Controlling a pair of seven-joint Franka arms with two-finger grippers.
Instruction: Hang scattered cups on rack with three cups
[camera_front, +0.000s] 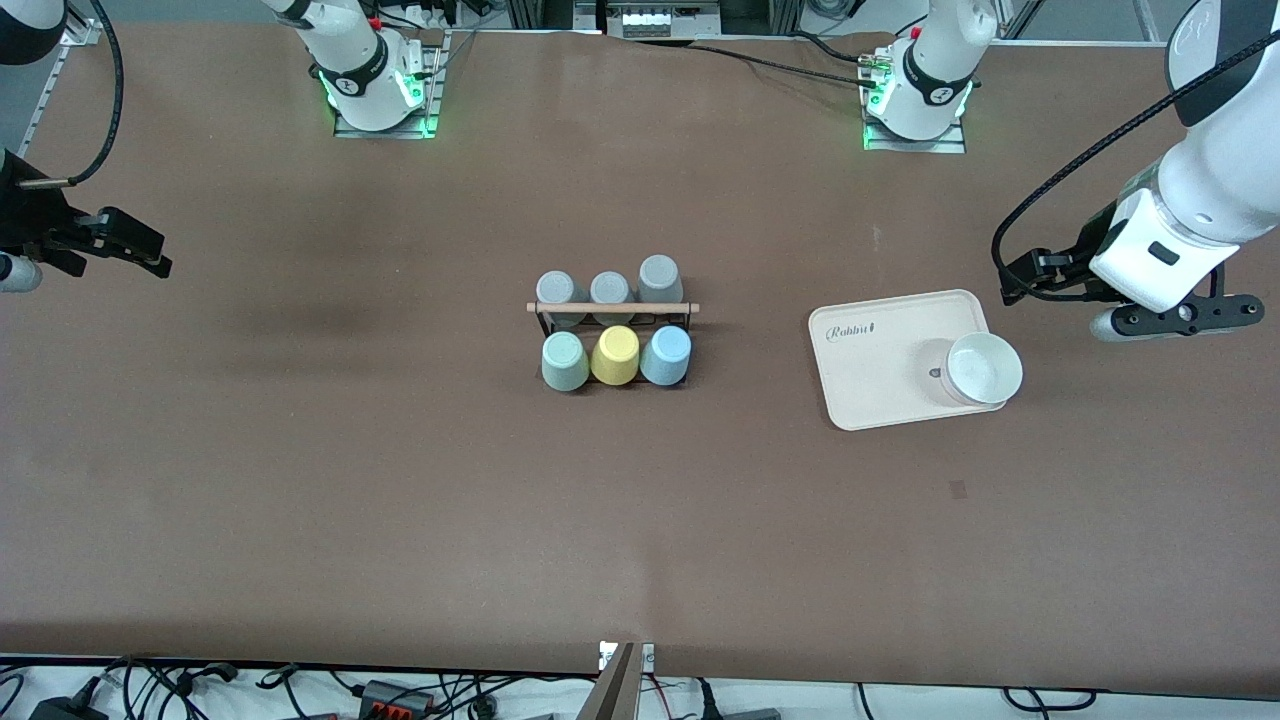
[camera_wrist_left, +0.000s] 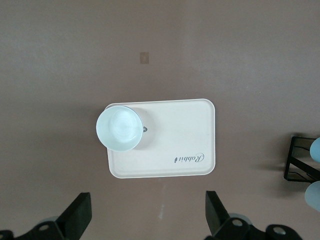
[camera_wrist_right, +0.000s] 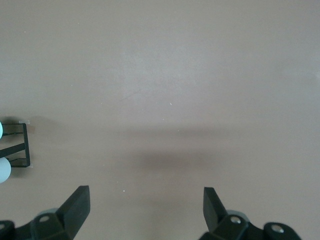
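Observation:
The black wire rack (camera_front: 612, 308) with a wooden top rod stands mid-table. The pale mint green cup (camera_front: 565, 361) and the light blue cup (camera_front: 666, 355) sit upside down on its nearer row, with a yellow cup (camera_front: 615, 355) between them. Three grey cups (camera_front: 610, 288) fill the farther row. My left gripper (camera_front: 1035, 272) hangs open and empty by the tray at the left arm's end; its wrist view (camera_wrist_left: 147, 200) shows a rack corner (camera_wrist_left: 300, 160). My right gripper (camera_front: 135, 245) is open and empty over bare table at the right arm's end (camera_wrist_right: 145, 192).
A cream "Rabbit" tray (camera_front: 880, 390) lies between the rack and the left arm's end, with a white cup (camera_front: 983, 368) standing upright on it. Both show in the left wrist view: tray (camera_wrist_left: 175, 150), cup (camera_wrist_left: 119, 129).

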